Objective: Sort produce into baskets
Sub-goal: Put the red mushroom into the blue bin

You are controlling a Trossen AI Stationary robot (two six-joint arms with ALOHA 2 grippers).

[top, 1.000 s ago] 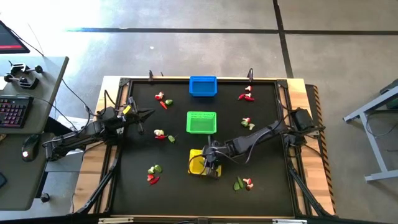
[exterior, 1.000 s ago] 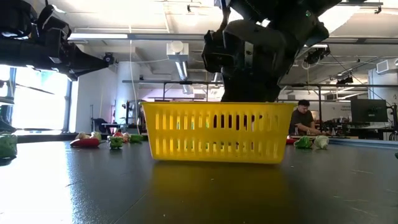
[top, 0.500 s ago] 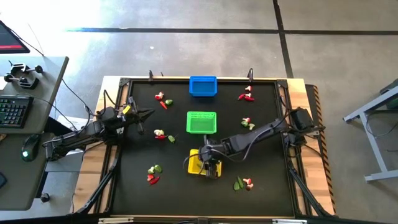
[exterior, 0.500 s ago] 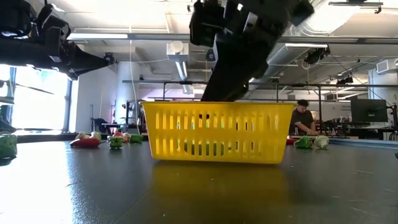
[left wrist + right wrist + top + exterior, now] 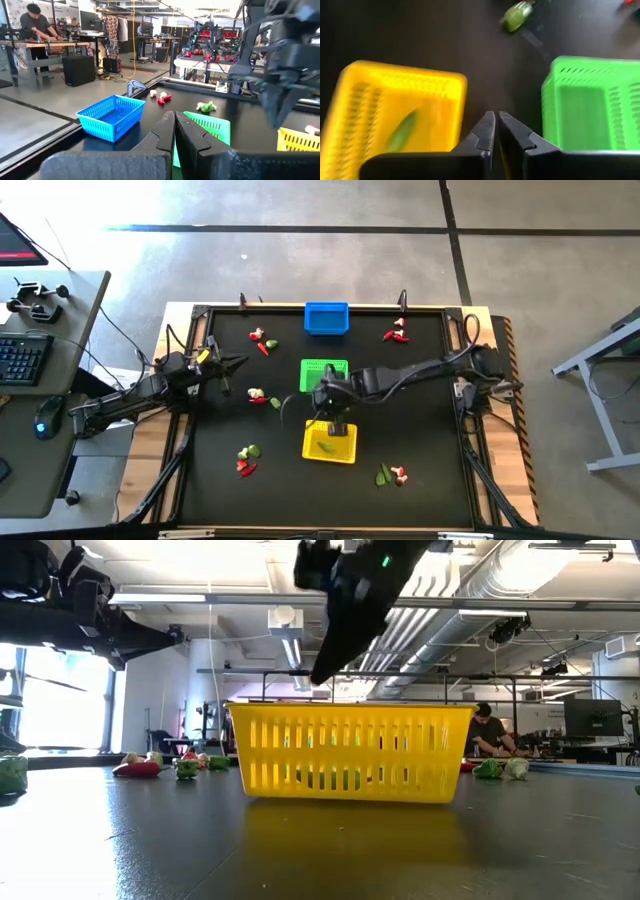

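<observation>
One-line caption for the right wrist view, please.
Right gripper, shut and empty, above the gap between the yellow basket, holding one green leafy piece, and the empty green basket.

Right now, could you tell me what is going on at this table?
The robot is sorting toy produce into baskets. The right gripper, fingers shut and empty, hangs between the green basket and the yellow basket, where a green leafy piece already lies. The left gripper waits shut at the table's left side. The blue basket looks empty, and more pieces lie scattered on the table.
</observation>
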